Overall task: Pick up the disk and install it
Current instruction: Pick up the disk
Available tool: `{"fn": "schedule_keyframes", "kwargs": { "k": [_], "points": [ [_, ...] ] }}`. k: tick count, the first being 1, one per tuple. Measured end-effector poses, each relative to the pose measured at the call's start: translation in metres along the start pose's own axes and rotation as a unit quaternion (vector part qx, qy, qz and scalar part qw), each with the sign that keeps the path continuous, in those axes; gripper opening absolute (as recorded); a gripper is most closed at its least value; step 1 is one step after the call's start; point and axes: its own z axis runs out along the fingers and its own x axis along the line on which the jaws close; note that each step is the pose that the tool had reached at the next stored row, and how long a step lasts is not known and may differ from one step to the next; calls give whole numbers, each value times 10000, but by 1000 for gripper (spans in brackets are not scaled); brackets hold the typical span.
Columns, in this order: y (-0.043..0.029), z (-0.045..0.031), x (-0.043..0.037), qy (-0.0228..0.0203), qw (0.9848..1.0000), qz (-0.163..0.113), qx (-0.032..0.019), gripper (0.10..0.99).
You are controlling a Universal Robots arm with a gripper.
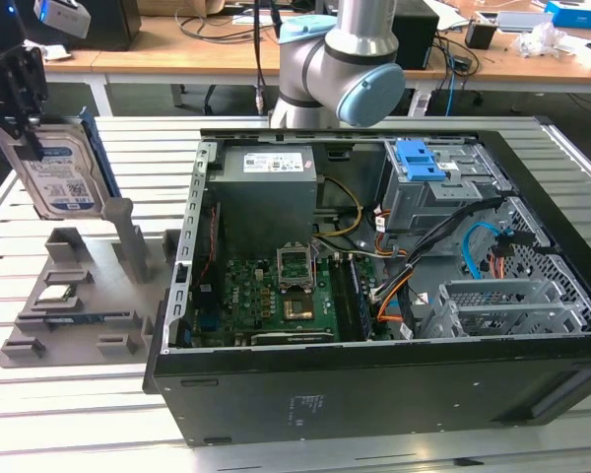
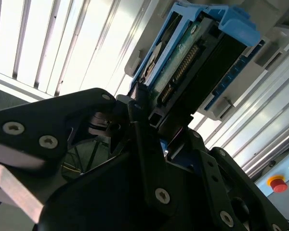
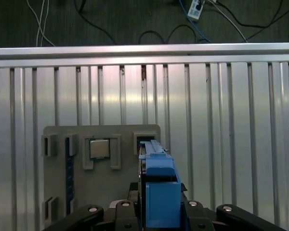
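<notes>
The disk [image 1: 64, 175], a silver drive with a white-and-blue label in a blue carrier, hangs upright at the exterior view's left, above the grey holder plate [image 1: 79, 291]. My gripper [image 1: 28, 128] is shut on its upper end. In the second wrist view the black fingers [image 2: 139, 115] clamp the disk [image 2: 192, 57] at its connector end. The first wrist view looks down along the blue carrier [image 3: 159, 185], with the gripper [image 3: 156, 216] around it and the holder plate [image 3: 101, 178] below.
The open black computer case [image 1: 374, 384] lies at the exterior view's right, with a grey power supply [image 1: 266, 187], a motherboard [image 1: 276, 296] and a drive bay with a blue latch [image 1: 421, 163]. A chip [image 3: 99, 148] sits on the holder plate. A slatted metal table [image 1: 138, 148] carries everything.
</notes>
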Motion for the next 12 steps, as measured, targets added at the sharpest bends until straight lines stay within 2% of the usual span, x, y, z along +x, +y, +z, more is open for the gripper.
{"fn": "schedule_keyframes", "kwargs": {
  "k": [12],
  "points": [
    [7,-157,-18,0,10000,0,0,365]
  ]
}}
